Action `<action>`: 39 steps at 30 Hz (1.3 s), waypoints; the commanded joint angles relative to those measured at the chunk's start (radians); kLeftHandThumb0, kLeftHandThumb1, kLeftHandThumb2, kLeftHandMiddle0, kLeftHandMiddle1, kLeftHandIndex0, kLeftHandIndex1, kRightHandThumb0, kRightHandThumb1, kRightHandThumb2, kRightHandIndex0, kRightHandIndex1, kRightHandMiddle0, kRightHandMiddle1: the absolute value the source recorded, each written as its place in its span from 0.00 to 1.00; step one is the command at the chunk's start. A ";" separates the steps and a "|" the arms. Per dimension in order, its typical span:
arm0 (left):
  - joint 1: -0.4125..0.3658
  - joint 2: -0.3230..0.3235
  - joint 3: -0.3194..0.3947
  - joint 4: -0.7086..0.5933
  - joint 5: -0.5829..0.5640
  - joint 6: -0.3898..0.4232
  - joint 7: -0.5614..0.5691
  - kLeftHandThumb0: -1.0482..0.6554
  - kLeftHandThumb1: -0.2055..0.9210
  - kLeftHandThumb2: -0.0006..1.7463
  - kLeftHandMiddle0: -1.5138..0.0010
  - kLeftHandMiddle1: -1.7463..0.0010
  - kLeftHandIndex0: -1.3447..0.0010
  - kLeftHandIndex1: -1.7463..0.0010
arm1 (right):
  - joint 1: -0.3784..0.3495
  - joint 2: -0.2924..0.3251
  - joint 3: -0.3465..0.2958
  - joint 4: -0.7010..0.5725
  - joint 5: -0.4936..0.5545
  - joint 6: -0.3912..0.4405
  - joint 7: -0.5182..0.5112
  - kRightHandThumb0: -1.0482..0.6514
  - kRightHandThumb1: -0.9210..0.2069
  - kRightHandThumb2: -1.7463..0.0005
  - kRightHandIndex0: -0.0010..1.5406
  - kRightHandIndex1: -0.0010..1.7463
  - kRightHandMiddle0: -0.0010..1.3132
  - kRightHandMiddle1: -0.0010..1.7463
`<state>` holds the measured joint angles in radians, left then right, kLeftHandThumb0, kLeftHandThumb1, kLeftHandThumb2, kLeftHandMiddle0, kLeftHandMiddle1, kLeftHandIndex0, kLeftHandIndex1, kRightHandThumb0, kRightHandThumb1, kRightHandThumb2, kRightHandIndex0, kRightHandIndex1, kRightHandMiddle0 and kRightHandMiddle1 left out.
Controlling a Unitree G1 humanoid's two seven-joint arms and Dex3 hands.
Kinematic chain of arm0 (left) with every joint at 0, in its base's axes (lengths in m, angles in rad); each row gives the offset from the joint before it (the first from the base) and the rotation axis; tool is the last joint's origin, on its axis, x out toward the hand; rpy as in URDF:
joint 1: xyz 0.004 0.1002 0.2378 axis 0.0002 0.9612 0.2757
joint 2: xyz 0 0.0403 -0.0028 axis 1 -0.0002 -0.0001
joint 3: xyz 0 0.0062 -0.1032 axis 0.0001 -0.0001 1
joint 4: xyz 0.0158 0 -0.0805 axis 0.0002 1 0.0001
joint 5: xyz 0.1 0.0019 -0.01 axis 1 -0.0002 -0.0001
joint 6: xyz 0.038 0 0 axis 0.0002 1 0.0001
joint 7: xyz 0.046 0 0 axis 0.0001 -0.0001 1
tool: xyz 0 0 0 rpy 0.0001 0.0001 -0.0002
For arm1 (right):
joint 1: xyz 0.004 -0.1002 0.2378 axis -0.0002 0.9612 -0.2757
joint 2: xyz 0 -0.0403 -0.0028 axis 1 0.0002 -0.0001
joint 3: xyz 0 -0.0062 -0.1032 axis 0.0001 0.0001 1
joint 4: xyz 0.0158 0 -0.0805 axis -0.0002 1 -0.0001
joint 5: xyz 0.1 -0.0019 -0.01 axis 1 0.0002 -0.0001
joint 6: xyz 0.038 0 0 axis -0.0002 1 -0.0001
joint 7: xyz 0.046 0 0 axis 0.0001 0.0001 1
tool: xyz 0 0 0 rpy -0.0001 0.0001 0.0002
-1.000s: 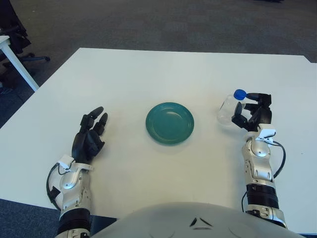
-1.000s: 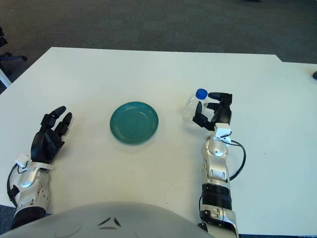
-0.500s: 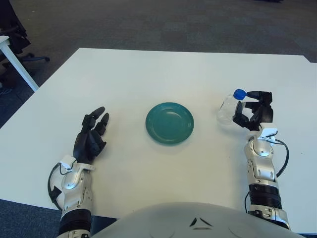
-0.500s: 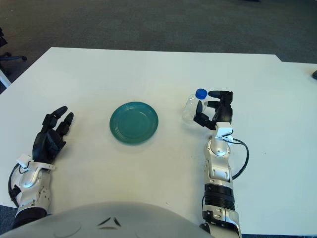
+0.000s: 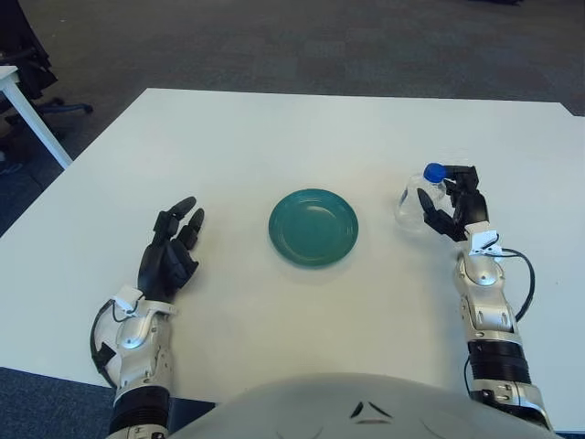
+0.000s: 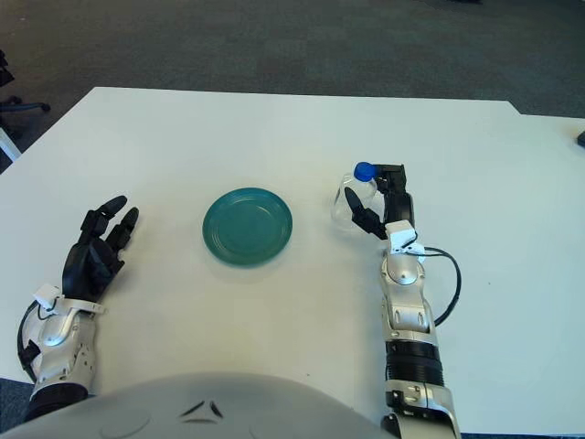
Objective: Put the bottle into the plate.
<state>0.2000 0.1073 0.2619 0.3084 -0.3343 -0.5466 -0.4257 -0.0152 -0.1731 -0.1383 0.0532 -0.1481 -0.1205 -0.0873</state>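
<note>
A clear plastic bottle [image 5: 411, 195] with a blue cap [image 5: 434, 171] stands tilted on the white table, right of the teal plate [image 5: 313, 227]. My right hand [image 5: 448, 199] is partly open around it: the thumb crosses its near side and the other fingers [image 5: 464, 176] press from the far right by the cap. A hand's width of bare table separates bottle and plate, which has nothing on it. My left hand [image 5: 171, 249] shows left of the plate, fingers spread and holding nothing.
The white table [image 5: 292, 128] stretches far behind the plate. Dark carpet lies beyond its far edge. The leg of another white table [image 5: 32, 119] and an office chair base [image 5: 55, 108] stand off the left corner.
My right hand has shifted left and opened its fingers somewhat around the bottle, which has moved slightly left with it. The left hand has barely moved.
</note>
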 commanded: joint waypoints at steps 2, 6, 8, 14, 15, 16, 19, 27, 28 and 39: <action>0.026 -0.025 -0.015 0.027 0.009 0.022 0.013 0.09 1.00 0.56 0.81 1.00 1.00 0.58 | -0.033 -0.033 0.034 0.038 -0.046 0.045 0.017 0.07 0.00 0.78 0.23 0.05 0.00 0.47; 0.027 -0.025 -0.018 0.026 0.010 0.022 0.016 0.09 1.00 0.56 0.81 1.00 1.00 0.58 | -0.046 -0.047 0.052 0.049 -0.063 0.055 0.021 0.05 0.00 0.77 0.21 0.02 0.00 0.40; 0.027 -0.025 -0.018 0.026 0.009 0.022 0.017 0.09 1.00 0.56 0.81 1.00 1.00 0.58 | -0.054 -0.058 0.065 0.055 -0.079 0.066 0.025 0.03 0.00 0.76 0.19 0.01 0.00 0.37; 0.029 -0.024 -0.020 0.020 0.009 0.024 0.019 0.09 1.00 0.56 0.81 1.00 1.00 0.58 | -0.078 -0.092 0.098 0.054 -0.121 0.111 0.055 0.00 0.00 0.71 0.12 0.00 0.00 0.27; 0.029 -0.024 -0.020 0.019 0.009 0.024 0.019 0.09 1.00 0.56 0.81 1.00 1.00 0.58 | -0.080 -0.098 0.104 0.052 -0.126 0.119 0.064 0.00 0.00 0.71 0.11 0.00 0.00 0.26; 0.030 -0.024 -0.020 0.019 0.009 0.025 0.020 0.09 1.00 0.56 0.81 1.00 1.00 0.58 | -0.081 -0.101 0.107 0.050 -0.130 0.123 0.069 0.00 0.00 0.70 0.10 0.00 0.00 0.25; 0.030 -0.023 -0.021 0.019 0.009 0.025 0.020 0.09 1.00 0.56 0.81 1.00 1.00 0.58 | -0.088 -0.119 0.123 0.045 -0.144 0.139 0.091 0.00 0.00 0.69 0.07 0.00 0.00 0.20; 0.034 -0.023 -0.023 0.011 0.009 0.028 0.022 0.09 1.00 0.56 0.81 1.00 1.00 0.58 | -0.107 -0.159 0.162 0.049 -0.180 0.146 0.126 0.00 0.00 0.66 0.01 0.00 0.00 0.07; 0.034 -0.023 -0.023 0.011 0.009 0.028 0.022 0.09 1.00 0.56 0.81 1.00 1.00 0.58 | -0.111 -0.162 0.166 0.052 -0.182 0.145 0.128 0.00 0.00 0.66 0.01 0.00 0.00 0.06; 0.045 -0.029 -0.028 -0.008 0.013 0.032 0.028 0.09 1.00 0.56 0.81 1.00 1.00 0.58 | -0.135 -0.178 0.183 0.086 -0.191 0.108 0.120 0.00 0.00 0.64 0.01 0.01 0.01 0.04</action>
<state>0.2136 0.0978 0.2461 0.2760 -0.3305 -0.5391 -0.4110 -0.1270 -0.3366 0.0429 0.1257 -0.3329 0.0102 0.0349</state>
